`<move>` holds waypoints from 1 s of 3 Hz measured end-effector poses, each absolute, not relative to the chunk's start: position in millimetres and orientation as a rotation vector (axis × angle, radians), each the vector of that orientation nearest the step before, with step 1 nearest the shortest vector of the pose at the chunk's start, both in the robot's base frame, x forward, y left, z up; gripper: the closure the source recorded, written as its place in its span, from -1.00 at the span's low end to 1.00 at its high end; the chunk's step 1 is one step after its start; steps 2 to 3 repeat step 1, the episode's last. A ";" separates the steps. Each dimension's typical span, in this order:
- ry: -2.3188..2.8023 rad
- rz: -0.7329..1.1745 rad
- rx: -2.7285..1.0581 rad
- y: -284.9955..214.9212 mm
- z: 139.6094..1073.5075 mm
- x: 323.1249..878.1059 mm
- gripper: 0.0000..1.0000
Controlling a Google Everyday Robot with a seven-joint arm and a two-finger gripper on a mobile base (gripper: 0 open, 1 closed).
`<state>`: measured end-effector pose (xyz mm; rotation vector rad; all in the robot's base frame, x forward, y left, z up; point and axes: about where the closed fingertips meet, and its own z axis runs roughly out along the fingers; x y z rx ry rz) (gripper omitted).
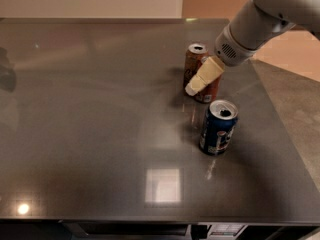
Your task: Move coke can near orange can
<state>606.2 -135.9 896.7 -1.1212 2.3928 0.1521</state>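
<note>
- We are seeing the hand (pixel 202 81) hanging low in front of the coke can (pixel 214 90), hiding much of it; we cannot tell how far open it is or whether it is gripping anything.
- The coke can is standing upright on the bench (pixel 100 114), just beside the orange can (pixel 194 64).
- A blue can (pixel 218 128) is standing nearby.

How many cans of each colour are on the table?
orange can: 1
red coke can: 1
blue can: 1
Total: 3 cans
The gripper is right at the coke can, beside the orange can.
</note>
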 end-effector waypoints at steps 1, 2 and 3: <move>2.393 0.152 -1.121 -135.9 896.6 606.2 -1.00; 2.393 0.152 -1.121 -135.9 896.6 606.2 -1.00; 2.393 0.152 -1.121 -135.9 896.6 606.2 -1.00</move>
